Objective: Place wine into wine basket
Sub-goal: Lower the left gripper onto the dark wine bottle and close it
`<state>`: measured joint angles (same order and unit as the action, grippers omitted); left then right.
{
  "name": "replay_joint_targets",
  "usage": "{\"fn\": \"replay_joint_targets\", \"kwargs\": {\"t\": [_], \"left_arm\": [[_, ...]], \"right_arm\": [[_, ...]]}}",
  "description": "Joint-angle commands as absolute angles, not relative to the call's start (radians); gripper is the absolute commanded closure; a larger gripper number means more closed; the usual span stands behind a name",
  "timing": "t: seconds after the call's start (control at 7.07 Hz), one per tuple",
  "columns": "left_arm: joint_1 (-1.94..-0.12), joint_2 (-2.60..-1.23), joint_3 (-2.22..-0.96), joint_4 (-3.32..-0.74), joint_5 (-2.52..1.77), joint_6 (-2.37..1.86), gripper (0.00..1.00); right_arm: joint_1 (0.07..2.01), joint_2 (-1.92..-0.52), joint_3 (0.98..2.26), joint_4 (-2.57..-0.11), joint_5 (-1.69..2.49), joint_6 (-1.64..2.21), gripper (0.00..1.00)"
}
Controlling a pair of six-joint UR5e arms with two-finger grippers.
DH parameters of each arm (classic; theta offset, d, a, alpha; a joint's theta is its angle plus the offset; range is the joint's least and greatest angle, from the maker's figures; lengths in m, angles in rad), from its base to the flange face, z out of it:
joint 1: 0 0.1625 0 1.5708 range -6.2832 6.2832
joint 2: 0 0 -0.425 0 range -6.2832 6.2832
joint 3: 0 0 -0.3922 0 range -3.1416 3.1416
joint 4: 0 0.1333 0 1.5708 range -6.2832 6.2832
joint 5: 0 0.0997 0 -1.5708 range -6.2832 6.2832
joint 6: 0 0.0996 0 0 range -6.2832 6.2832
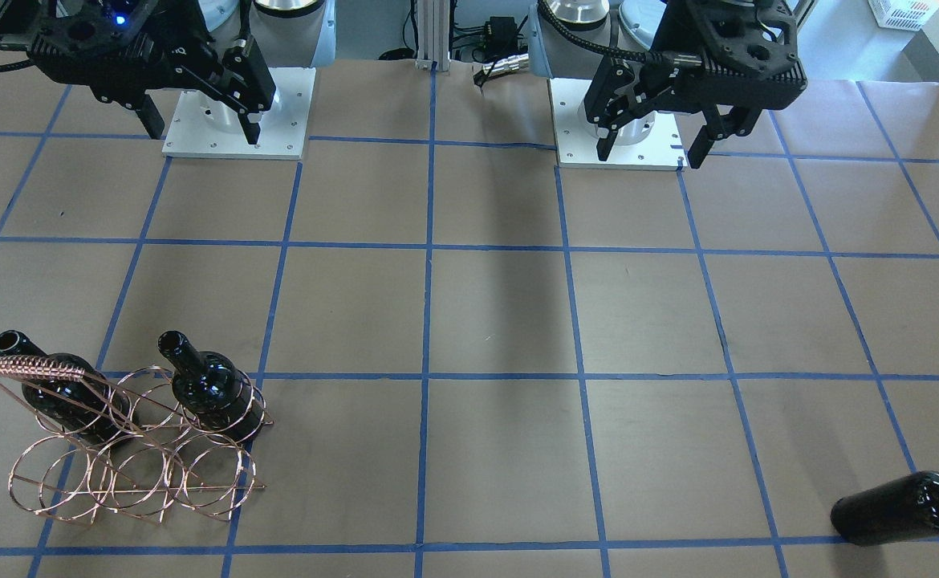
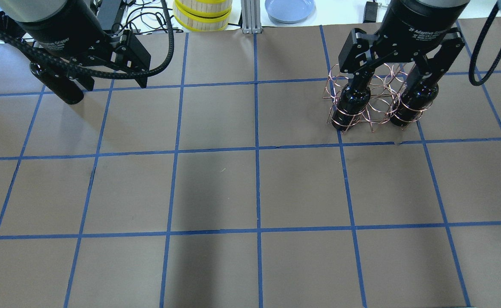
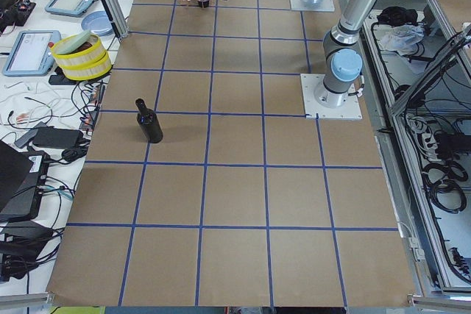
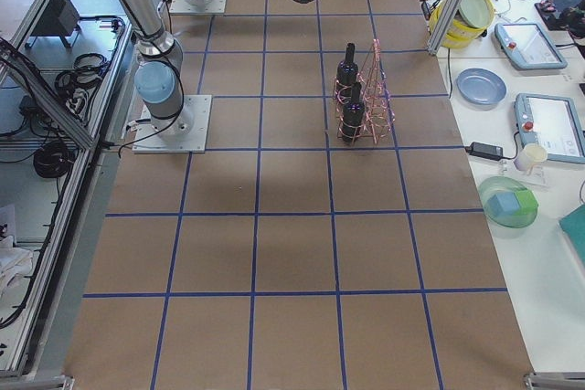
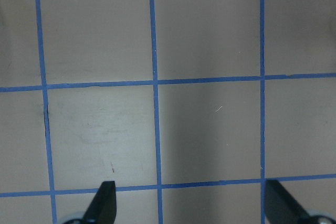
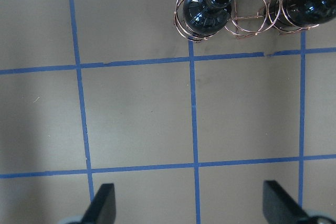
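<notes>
The wine basket (image 1: pixel 132 457), a copper wire rack, stands at the table's far side on my right, and also shows in the overhead view (image 2: pixel 372 100). Two black wine bottles (image 1: pixel 60 393) (image 1: pixel 209 385) stand neck-up in its rings. From the right wrist view I look down on their tops (image 6: pixel 207 11) (image 6: pixel 310 3). A third wine bottle (image 1: pixel 903 510) stands alone on the table at the far left (image 3: pixel 149 123). My right gripper (image 6: pixel 191 205) is open and empty, high above the table short of the basket. My left gripper (image 5: pixel 191 203) is open and empty over bare table.
The two arm base plates (image 1: pixel 237 112) (image 1: pixel 622 120) are bolted to the table's robot side. Beyond the far edge sit a yellow-rimmed stack (image 2: pixel 201 15) and a blue plate (image 2: pixel 289 8). Blue tape lines grid the brown table.
</notes>
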<state>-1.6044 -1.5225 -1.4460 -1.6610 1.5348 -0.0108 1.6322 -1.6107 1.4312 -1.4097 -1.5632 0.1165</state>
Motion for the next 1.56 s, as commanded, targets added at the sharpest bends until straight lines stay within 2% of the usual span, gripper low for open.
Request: {"fn": "replay_joint_targets", "kwargs": {"t": [0.0,0.42,0.57,0.71,0.99,1.41], "left_arm": [[-1.605,-1.517,-1.46,-1.66,1.539,-0.006,0.0],[-1.586,-1.523,-1.465,-1.645,1.542,0.005,0.0],[-1.559,-1.526,-1.468,-1.541,1.543,0.065,0.0],[-1.481,-1.546,-1.473,-1.378,1.545,0.113,0.0],[-1.321,-1.577,-1.471,-1.329,1.542,0.252,0.0],[-1.129,-1.696,-1.468,-1.148,1.533,0.403,0.0]], "right_arm": [[1.632,-1.611,1.431,-1.41,-1.563,0.117,0.0],[1.632,-1.611,1.431,-1.41,-1.563,0.117,0.0],[1.632,-1.611,1.431,-1.41,-1.563,0.117,0.0],[1.632,-1.611,1.431,-1.408,-1.563,0.117,0.0],[1.632,-1.611,1.431,-1.41,-1.563,0.117,0.0],[1.634,-1.611,1.431,-1.408,-1.563,0.117,0.0]]}}
